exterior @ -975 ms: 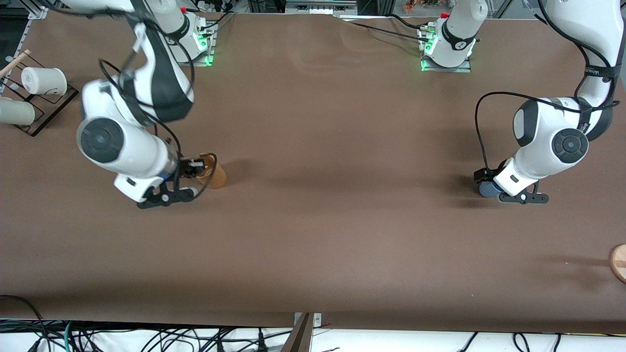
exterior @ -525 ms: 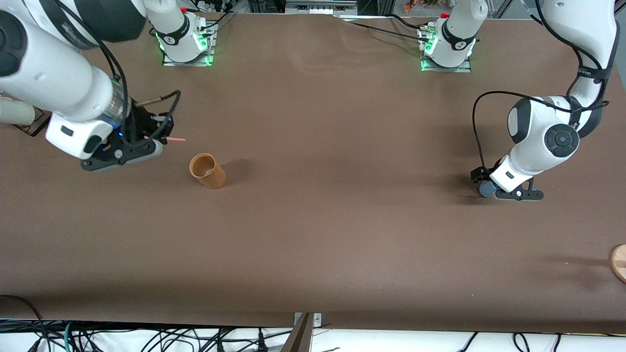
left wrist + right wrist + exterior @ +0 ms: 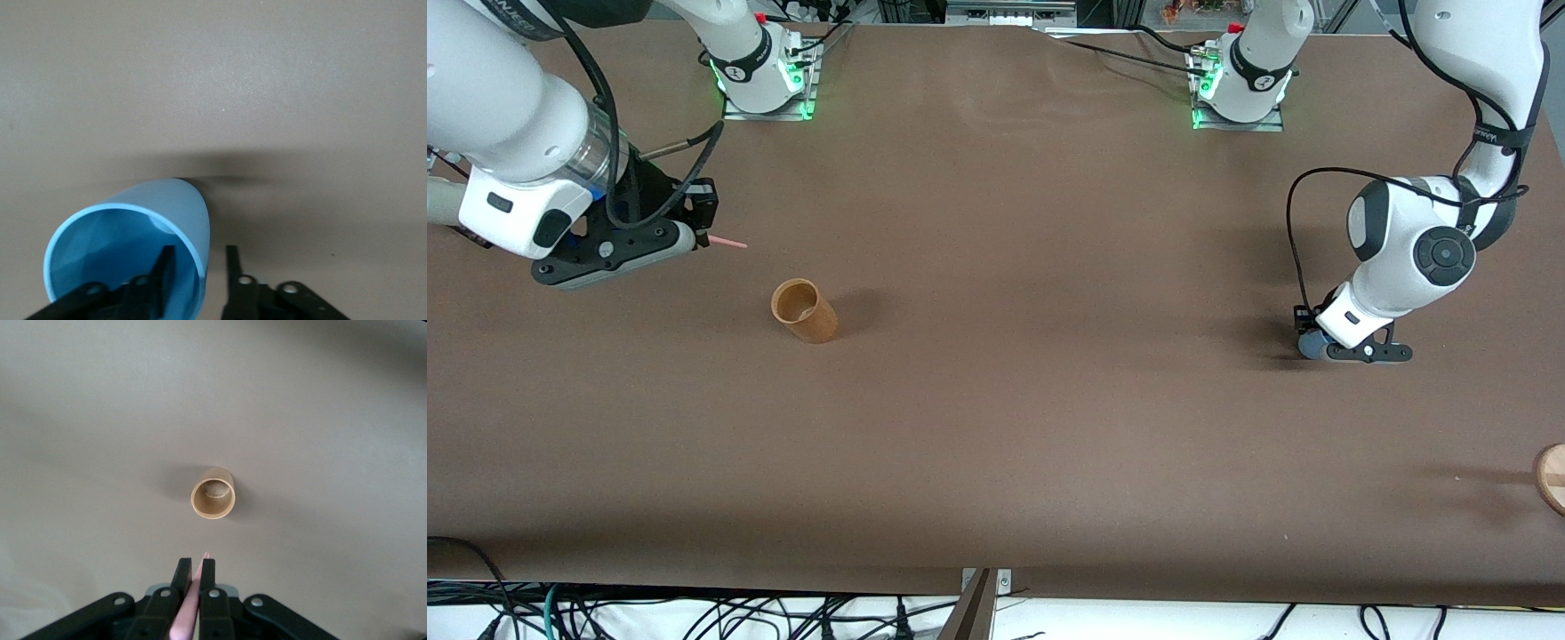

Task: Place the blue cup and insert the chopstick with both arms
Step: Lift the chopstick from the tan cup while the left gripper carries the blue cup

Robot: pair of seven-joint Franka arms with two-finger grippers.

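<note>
The blue cup [image 3: 133, 247] stands on the table toward the left arm's end, and only a sliver of the blue cup [image 3: 1309, 345] shows in the front view under the left arm's wrist. My left gripper [image 3: 198, 270] is low over its rim, one finger inside and one outside. The jaws are narrowed but open, with a gap on each side of the cup's wall. My right gripper [image 3: 698, 233] hangs above the table toward the right arm's end, shut on the pink chopstick [image 3: 727, 242], whose tip pokes out past the fingers. In the right wrist view the chopstick [image 3: 190, 607] runs between the fingertips.
An orange-brown cup [image 3: 805, 311] stands upright near the right gripper, and the same orange-brown cup [image 3: 213, 493] shows in the right wrist view. A white cup [image 3: 440, 203] lies at the table's edge under the right arm. A wooden disc [image 3: 1552, 476] sits at the left arm's end.
The right arm has risen and swung away from the orange-brown cup toward its own end, carrying the chopstick. The left gripper has settled slightly lower at the blue cup.
</note>
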